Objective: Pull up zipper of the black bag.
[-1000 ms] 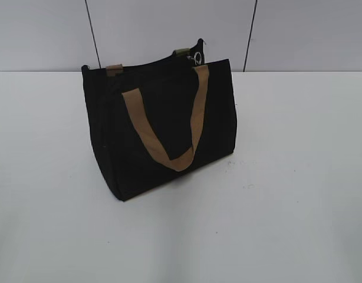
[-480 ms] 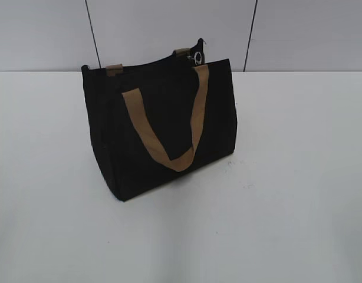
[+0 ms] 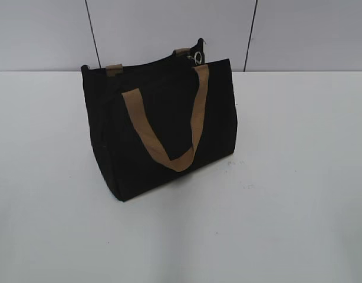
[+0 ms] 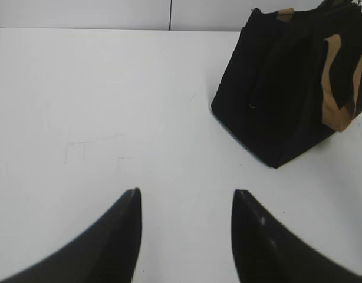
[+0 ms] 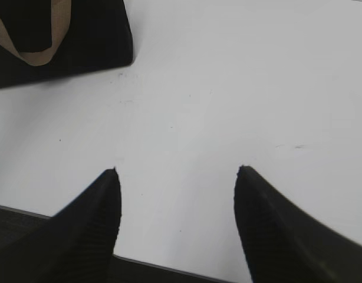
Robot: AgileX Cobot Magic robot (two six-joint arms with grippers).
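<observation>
Matt black woven cloth on the black bag (image 3: 163, 135), with tan webbing for the loop handle (image 3: 169, 127). Small silvery metal ring at the zipper (image 3: 197, 58). Smooth, matt white worktop (image 3: 287, 206), faintly scuffed. Dark matt jaws, finely ribbed on the right gripper (image 5: 176, 172).

No readable text shows, though the small zipper (image 3: 197, 57) looks blurry.

The left pincer (image 4: 187, 197) has two matte black fingers, broad at the base and tapering to blunt curved tips, smooth-faced. The right pincer (image 5: 177, 174) matches in colour and shape, but fine ribbing shows on its fingers (image 5: 92, 227).
</observation>
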